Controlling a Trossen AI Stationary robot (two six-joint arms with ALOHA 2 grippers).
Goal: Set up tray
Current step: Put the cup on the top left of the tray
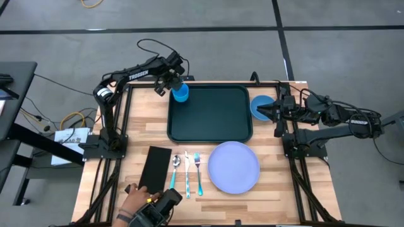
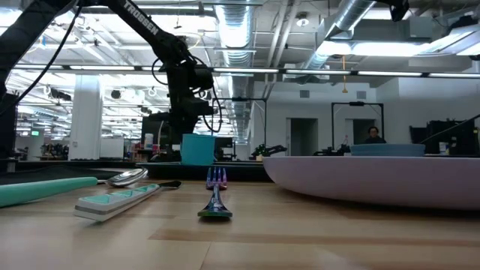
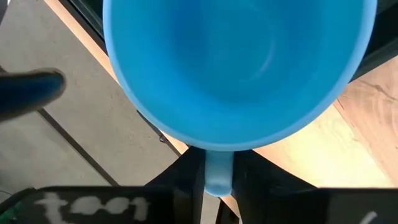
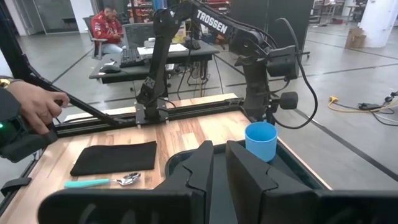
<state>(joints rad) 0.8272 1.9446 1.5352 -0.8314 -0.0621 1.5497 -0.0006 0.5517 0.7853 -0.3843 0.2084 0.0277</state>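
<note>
Overhead, table-level, two wrist views; shared blue cup (image 1: 181, 94)

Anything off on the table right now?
One thing: a person's hand holding a dark device reaches over the table's front edge, beside the black napkin. Otherwise nothing looks spilled or tipped: the blue cup stands upright at the tray's corner, under the left gripper.

Wooden table (image 1: 126, 164), light butcher-block top on a black frame. Lying directly on it: the tray (image 1: 210, 113), dark, far centre; blue bowl (image 1: 261, 105), just right of the tray; lavender plate (image 1: 233, 166), near right; black napkin (image 1: 155, 168), near left; spoon (image 1: 175, 170), knife (image 1: 187, 173) and fork (image 1: 198, 171), side by side between napkin and plate.
</note>
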